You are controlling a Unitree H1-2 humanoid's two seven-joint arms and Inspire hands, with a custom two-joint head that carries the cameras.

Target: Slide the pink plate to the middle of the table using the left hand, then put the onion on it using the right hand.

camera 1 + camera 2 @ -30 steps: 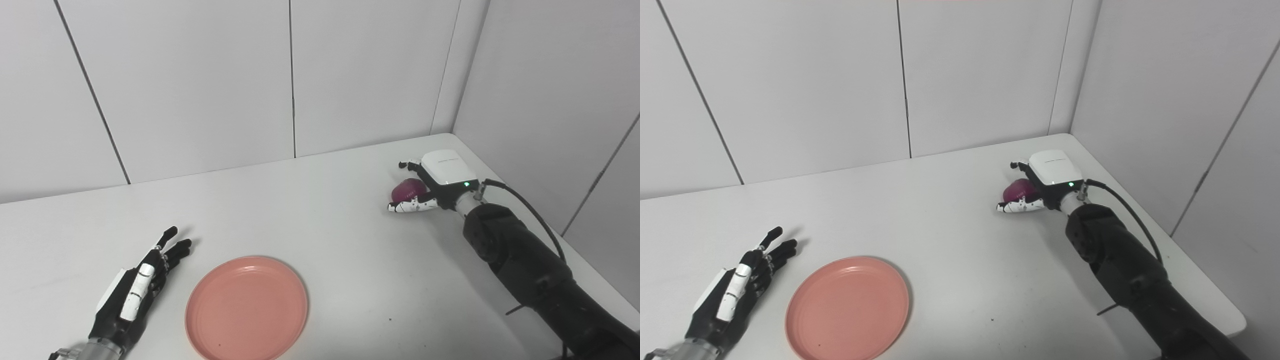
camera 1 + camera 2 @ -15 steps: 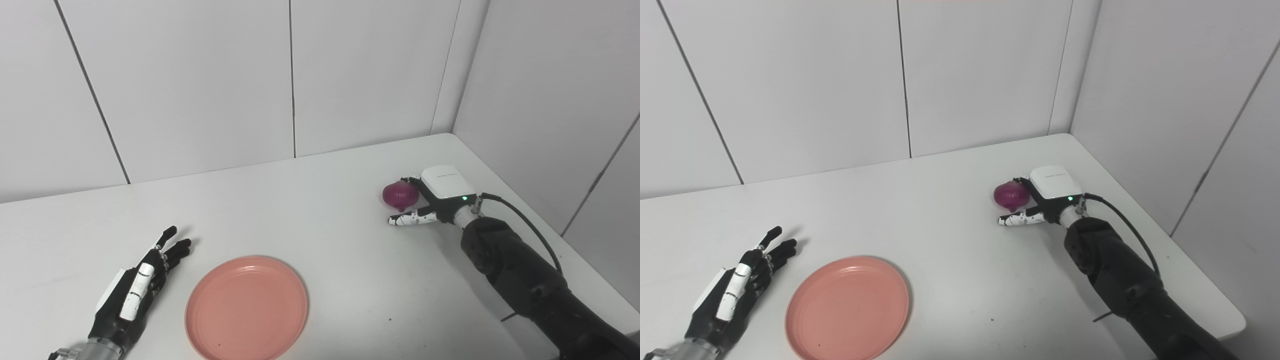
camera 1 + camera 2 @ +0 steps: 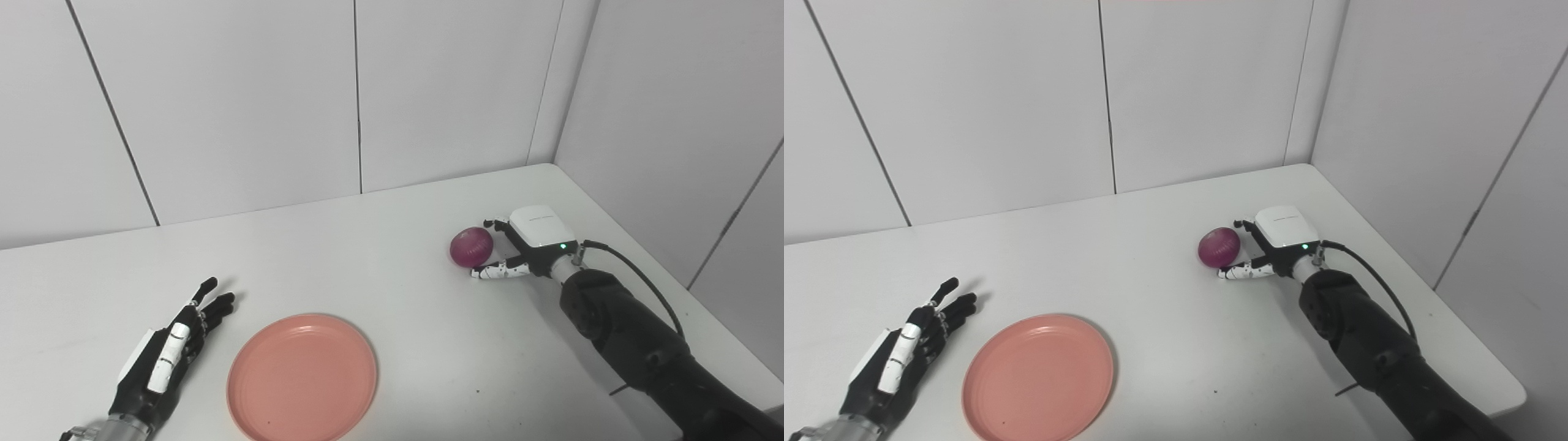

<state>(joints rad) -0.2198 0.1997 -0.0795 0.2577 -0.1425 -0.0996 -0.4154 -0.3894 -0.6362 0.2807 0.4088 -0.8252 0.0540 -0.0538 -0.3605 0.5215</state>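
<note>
Onion (image 3: pixel 471 247) on the white surface (image 3: pixel 392 257), right of centre, beside the right hand (image 3: pixel 528 242).
Right hand spread, grasping nothing; pink plate (image 3: pixel 302 377) near front edge; left hand (image 3: pixel 165 357) flat, fingers extended, left of plate.

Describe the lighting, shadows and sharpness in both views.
Left eye view: soft, even light; the pink plate casts only a thin shadow along its right rim, and the onion is sharp. Right eye view: the same flat light; faint shadow beyond the left hand, no glare on the table, no visible blur.
</note>
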